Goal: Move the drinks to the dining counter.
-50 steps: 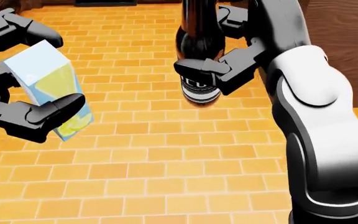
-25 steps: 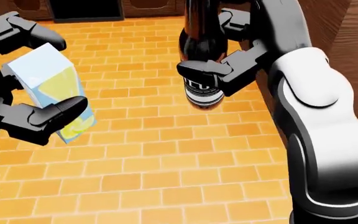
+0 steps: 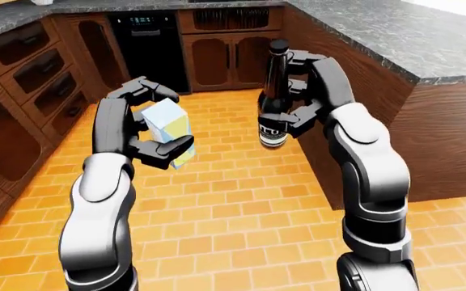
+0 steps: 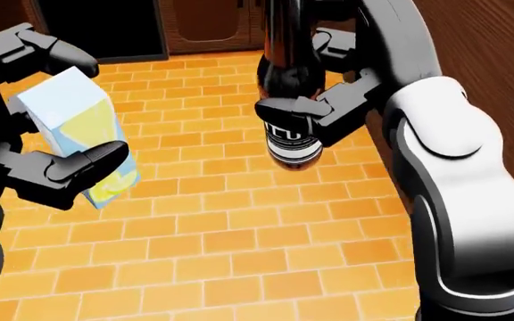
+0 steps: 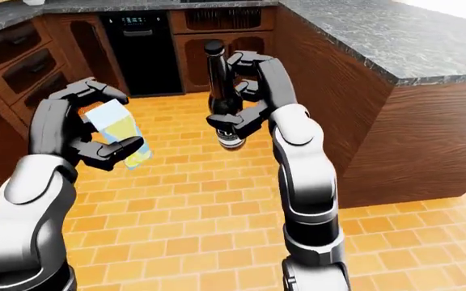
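My left hand (image 4: 34,120) is shut on a pale blue and yellow juice carton (image 4: 76,131), held tilted above the orange brick floor at the left of the head view. My right hand (image 4: 328,80) is shut on a dark glass bottle (image 4: 290,87) with a white label, held upright at the top centre. In the left-eye view the carton (image 3: 168,128) and the bottle (image 3: 274,97) hang side by side at chest height, a short gap between them. The dark granite counter (image 3: 379,33) runs along the upper right, beside my right arm.
Dark wood cabinets (image 3: 22,79) line the left side, and a black oven (image 3: 146,45) stands at the top centre. The counter's wooden side panel (image 3: 452,139) rises at the right. Orange brick floor (image 3: 233,206) spreads between them.
The whole picture has shifted: the floor slid down and the oven and cabinets came into the top of the head view. Both hands keep hold of their drinks.
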Controlling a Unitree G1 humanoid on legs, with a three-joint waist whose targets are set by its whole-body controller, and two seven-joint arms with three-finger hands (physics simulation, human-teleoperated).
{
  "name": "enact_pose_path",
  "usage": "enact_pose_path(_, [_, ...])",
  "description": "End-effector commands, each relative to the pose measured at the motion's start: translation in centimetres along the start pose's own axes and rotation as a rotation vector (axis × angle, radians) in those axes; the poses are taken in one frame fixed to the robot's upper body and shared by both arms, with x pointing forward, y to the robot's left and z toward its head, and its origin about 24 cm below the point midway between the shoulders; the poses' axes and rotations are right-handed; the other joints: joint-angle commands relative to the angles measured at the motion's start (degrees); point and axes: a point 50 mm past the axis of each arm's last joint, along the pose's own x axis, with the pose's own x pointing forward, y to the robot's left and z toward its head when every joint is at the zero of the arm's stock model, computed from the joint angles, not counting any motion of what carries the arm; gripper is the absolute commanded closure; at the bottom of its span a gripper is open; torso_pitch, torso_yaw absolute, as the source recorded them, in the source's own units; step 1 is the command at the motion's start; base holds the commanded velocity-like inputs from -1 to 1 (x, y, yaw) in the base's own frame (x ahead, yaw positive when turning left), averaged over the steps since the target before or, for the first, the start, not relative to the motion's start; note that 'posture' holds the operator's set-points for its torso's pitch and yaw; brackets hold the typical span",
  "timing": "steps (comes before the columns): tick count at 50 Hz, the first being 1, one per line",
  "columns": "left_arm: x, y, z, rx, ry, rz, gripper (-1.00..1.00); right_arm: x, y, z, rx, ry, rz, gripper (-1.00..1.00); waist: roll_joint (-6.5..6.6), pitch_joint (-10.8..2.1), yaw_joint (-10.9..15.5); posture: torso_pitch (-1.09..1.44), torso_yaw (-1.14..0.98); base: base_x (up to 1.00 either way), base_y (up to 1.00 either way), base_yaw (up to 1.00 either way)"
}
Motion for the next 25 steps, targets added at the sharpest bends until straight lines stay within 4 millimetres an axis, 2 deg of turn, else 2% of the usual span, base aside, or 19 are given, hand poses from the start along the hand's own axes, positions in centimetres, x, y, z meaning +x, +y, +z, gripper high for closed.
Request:
enact_pose_path(1, [-0.35, 0.13, 2.40, -0.004, -0.140, 0.007, 1.00, -0.38, -0.50, 2.51, -0.018, -0.126, -0.030, 1.00, 0.40, -1.40, -0.02, 0.00, 0.00, 0.47, 0.08, 0.00])
enact_pose_path(5, [-0.42, 0.12, 2.44, -0.004, -0.141, 0.006, 1.00, -0.46, -0.53, 2.47, -0.019, -0.126, -0.030, 1.00, -1.43, -1.58, 0.35, 0.00, 0.00, 0.46, 0.08, 0.00])
enact_pose_path(7, [-0.44, 0.13, 2.45, -0.004, -0.140, 0.007, 1.00, -0.49, -0.56, 2.54, -0.019, -0.127, -0.030, 1.00, -3.38, -1.88, 0.28, 0.00, 0.00, 0.46, 0.08, 0.00])
enact_pose_path(8, [-0.46, 0.10, 2.50, -0.004, -0.141, 0.006, 1.00, -0.48, -0.57, 2.54, -0.019, -0.128, -0.030, 1.00, -5.51, -2.32, -0.03, 0.00, 0.00, 0.45, 0.08, 0.00])
enact_pose_path(9, [-0.39, -0.01, 2.31, -0.005, -0.139, 0.005, 1.00, -0.40, -0.47, 2.23, -0.017, -0.124, -0.027, 1.00, -3.38, -1.32, -0.06, 0.00, 0.00, 0.52, 0.00, 0.00])
enact_pose_path(10, [-0.39, -0.02, 2.27, -0.004, -0.139, 0.004, 1.00, -0.40, -0.44, 2.20, -0.017, -0.124, -0.026, 1.00, -4.43, 0.45, 0.17, 0.00, 0.00, 0.52, 0.00, 0.00])
enact_pose_path(13, [-0.47, -0.03, 2.18, -0.005, -0.138, 0.004, 1.00, -0.44, -0.46, 2.11, -0.016, -0.126, -0.026, 1.00, -4.37, -0.80, -0.95, 0.00, 0.00, 0.52, 0.00, 0.00])
enact_pose_path(18, [-0.45, -0.03, 2.17, -0.003, -0.139, 0.004, 1.00, -0.51, -0.38, 2.05, -0.019, -0.127, -0.023, 1.00, -2.11, -0.69, -2.22, 0.00, 0.00, 0.52, 0.00, 0.00])
enact_pose_path(20, [-0.41, -0.04, 2.18, -0.003, -0.139, 0.004, 1.00, -0.48, -0.38, 2.01, -0.020, -0.126, -0.023, 1.00, 0.14, -1.33, -2.04, 0.00, 0.00, 0.52, 0.00, 0.00])
enact_pose_path(21, [-0.40, -0.05, 2.18, -0.003, -0.140, 0.003, 1.00, -0.49, -0.38, 2.01, -0.019, -0.126, -0.022, 1.00, 2.79, -2.01, -1.66, 0.00, 0.00, 0.52, 0.00, 0.00])
enact_pose_path(22, [-0.40, -0.06, 2.20, -0.003, -0.140, 0.003, 1.00, -0.50, -0.37, 2.04, -0.020, -0.126, -0.023, 1.00, 2.13, -1.64, -1.63, 0.00, 0.00, 0.52, 0.00, 0.00])
enact_pose_path(23, [-0.39, -0.06, 2.18, -0.003, -0.140, 0.004, 1.00, -0.51, -0.38, 2.06, -0.021, -0.126, -0.024, 1.00, 2.34, 0.27, -2.08, 0.00, 0.00, 0.52, 0.00, 0.00])
enact_pose_path(25, [-0.41, -0.03, 2.19, -0.003, -0.140, 0.004, 1.00, -0.51, -0.40, 2.04, -0.020, -0.125, -0.025, 1.00, 2.25, -0.62, -1.27, 0.00, 0.00, 0.52, 0.00, 0.00])
